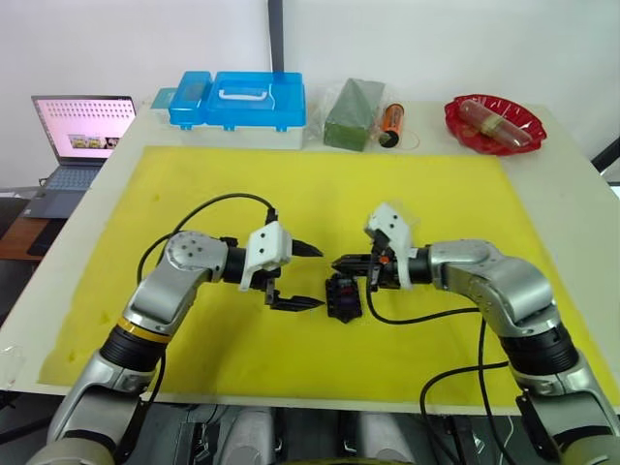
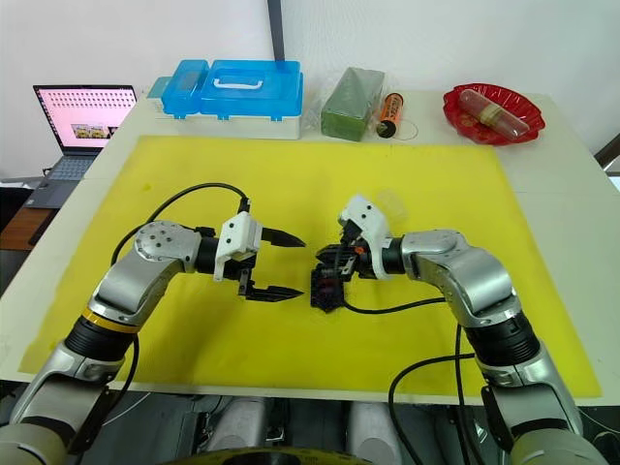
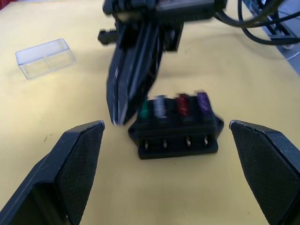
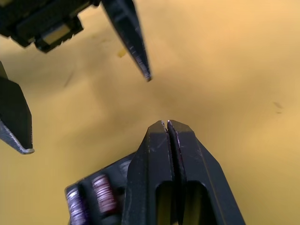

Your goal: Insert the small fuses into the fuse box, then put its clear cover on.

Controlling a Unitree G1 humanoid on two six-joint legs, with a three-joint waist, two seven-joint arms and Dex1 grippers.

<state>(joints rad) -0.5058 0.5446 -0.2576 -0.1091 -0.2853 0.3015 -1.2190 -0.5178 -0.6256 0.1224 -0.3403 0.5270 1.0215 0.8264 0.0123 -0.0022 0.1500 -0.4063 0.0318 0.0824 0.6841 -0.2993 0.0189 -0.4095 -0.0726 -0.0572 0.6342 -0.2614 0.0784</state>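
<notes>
Fuse box (image 3: 177, 131) on yellow mat (image 1: 436, 203) already holding four small fuses (image 3: 178, 104), clear cover (image 3: 45, 57) still off, lying apart; right gripper (image 4: 167, 125) clenched empty above box, left gripper (image 1: 305, 276) spread wide just left of it.

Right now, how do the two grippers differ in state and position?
The left gripper is open, fingers spread beside the fuse box; the right gripper is shut, its tip just above the box's fuses. The left hangs clear of the box; the right is nearly on it. Both hold nothing.
</notes>
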